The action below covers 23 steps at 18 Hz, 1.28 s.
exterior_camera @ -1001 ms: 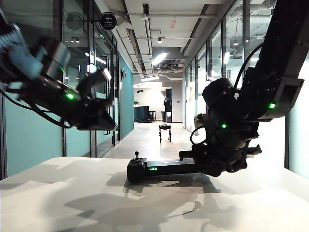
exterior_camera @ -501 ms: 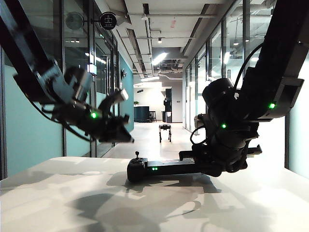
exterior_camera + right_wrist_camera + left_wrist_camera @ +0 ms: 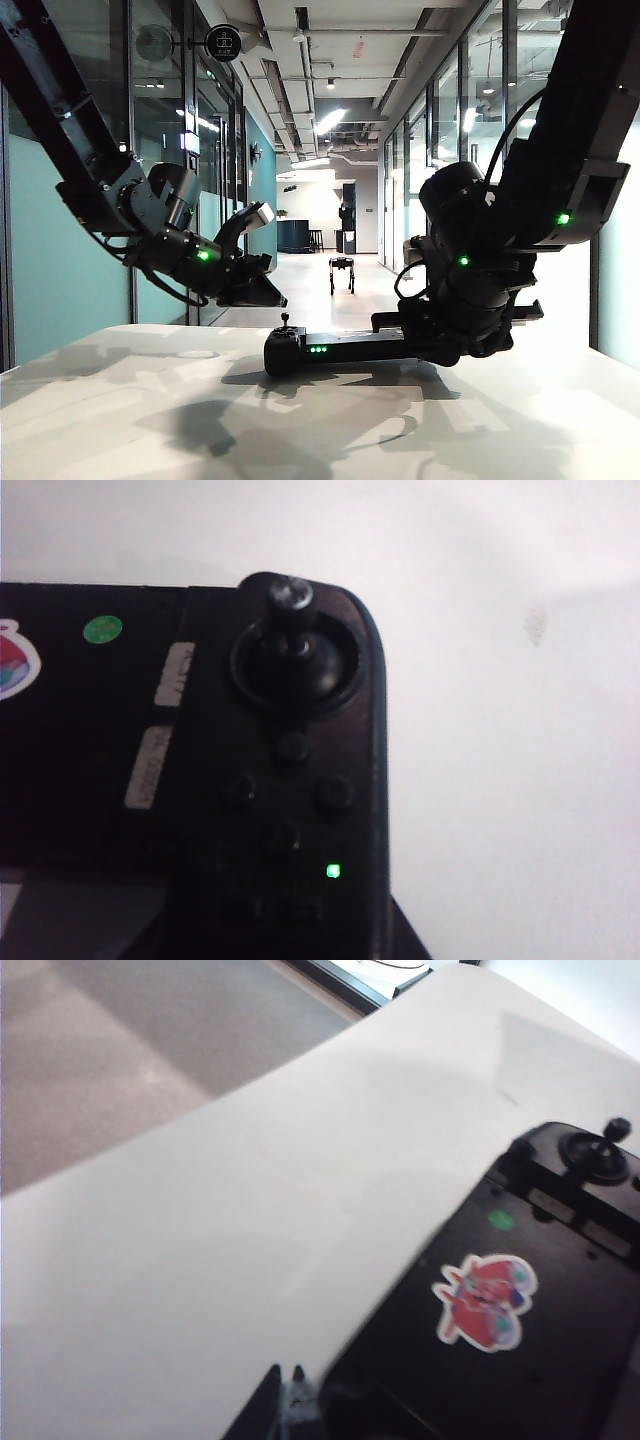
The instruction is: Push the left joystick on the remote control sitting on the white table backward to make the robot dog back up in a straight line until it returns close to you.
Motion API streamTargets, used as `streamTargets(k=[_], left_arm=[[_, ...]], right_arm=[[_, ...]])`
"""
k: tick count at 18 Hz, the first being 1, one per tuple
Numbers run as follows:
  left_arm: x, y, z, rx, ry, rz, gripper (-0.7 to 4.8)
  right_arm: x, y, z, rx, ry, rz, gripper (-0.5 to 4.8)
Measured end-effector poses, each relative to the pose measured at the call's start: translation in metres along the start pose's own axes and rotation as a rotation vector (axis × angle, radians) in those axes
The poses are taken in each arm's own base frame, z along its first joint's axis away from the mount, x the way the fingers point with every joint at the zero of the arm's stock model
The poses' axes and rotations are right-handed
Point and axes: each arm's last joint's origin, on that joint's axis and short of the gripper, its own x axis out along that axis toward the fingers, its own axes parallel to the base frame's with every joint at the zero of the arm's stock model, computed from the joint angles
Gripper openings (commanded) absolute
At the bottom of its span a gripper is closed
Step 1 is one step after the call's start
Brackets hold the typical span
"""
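The left gripper [image 3: 262,292], its opening hidden, hovers just above the left joystick [image 3: 284,321] of the remote control [image 3: 330,350] on the white table [image 3: 150,400], while the right gripper [image 3: 420,335], jaw state unclear, sits at the remote's other end, the robot dog [image 3: 342,272] far down the corridor beyond.
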Motion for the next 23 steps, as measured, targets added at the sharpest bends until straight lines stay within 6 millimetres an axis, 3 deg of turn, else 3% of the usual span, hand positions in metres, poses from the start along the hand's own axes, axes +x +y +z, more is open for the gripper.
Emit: streamTargets(k=[8,23], left_arm=[[0.009,0.003,-0.01,0.032,0.013,-0.111,-0.06],[0.014,0.008,-0.005,0.103,0.001,-0.114,-0.06]], right_arm=[[0.0,0.0,0.001,0.0,-0.001,0.001,1.57],[0.0,0.0,-0.001,0.02,0.004,-0.014,1.57]])
